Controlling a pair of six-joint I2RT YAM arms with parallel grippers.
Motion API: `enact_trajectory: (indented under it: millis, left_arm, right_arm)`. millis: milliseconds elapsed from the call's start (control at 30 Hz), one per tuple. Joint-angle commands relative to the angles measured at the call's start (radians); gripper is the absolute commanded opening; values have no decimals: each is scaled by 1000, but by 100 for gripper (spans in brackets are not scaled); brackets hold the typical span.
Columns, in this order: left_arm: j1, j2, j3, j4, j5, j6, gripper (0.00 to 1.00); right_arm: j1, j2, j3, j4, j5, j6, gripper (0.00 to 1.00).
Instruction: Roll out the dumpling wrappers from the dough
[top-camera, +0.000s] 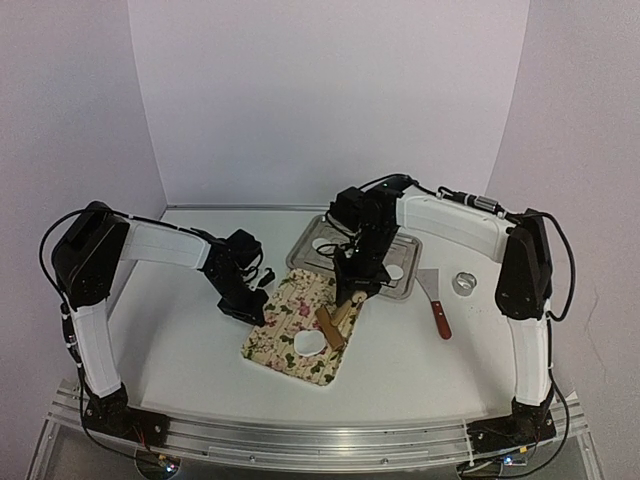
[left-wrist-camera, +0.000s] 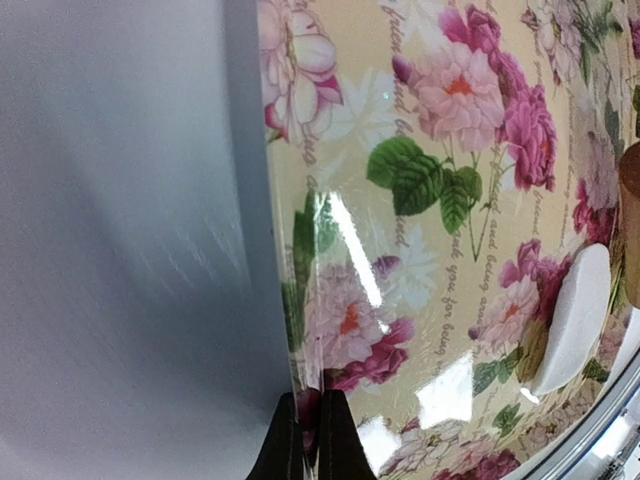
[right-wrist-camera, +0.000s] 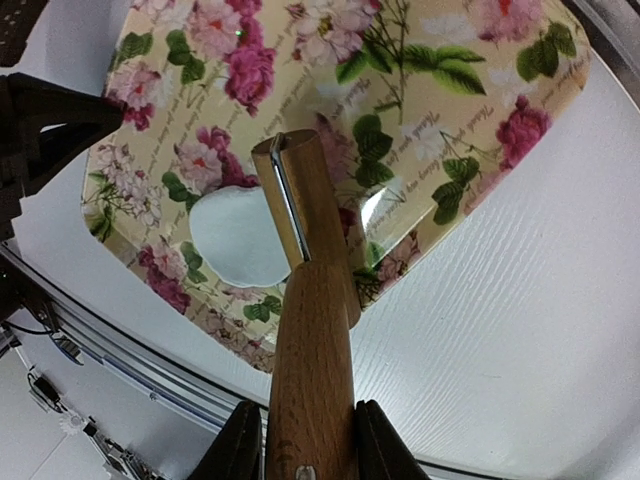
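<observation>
Board (top-camera: 283, 318): floral, lying at an angle mid-table (top-camera: 180, 350). One wrapper (top-camera: 310, 343) flat on its near end.
Pin (right-wrist-camera: 310, 340): wooden, over the board, tip just beside the wrapper's right edge; cannot tell if they touch.
Right gripper (right-wrist-camera: 312, 440): jaws narrow, clamped on the pin's handle end.
Left gripper (left-wrist-camera: 305, 440): jaws closed on the board's left edge.
Right of board: scraper (top-camera: 437, 303) with a red handle, flat on the table. Ring cutter (top-camera: 464, 283) just beyond it.
Behind board: metal tray (top-camera: 305, 240), two white discs (top-camera: 325, 243) in it, partly hidden by the right arm.
</observation>
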Motion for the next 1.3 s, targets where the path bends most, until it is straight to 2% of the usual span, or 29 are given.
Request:
enact_trajectory:
  millis: [0,267,533,1267]
  left_arm:
    - [12,63,58,-36,-93,103,0]
    - [13,70,65,-35,-83,93,0]
    - [12,69,64,-37,-82,85,0]
    - [12,79,63,-31,-84,70,0]
  right_arm:
    - [17,-49,96,-14,-64,-91,0]
    - [38,4,106,5,-149,-85,0]
    - [42,90,150,14,-161,-101,0]
    - [43,183,-33,-113,195,-42,0]
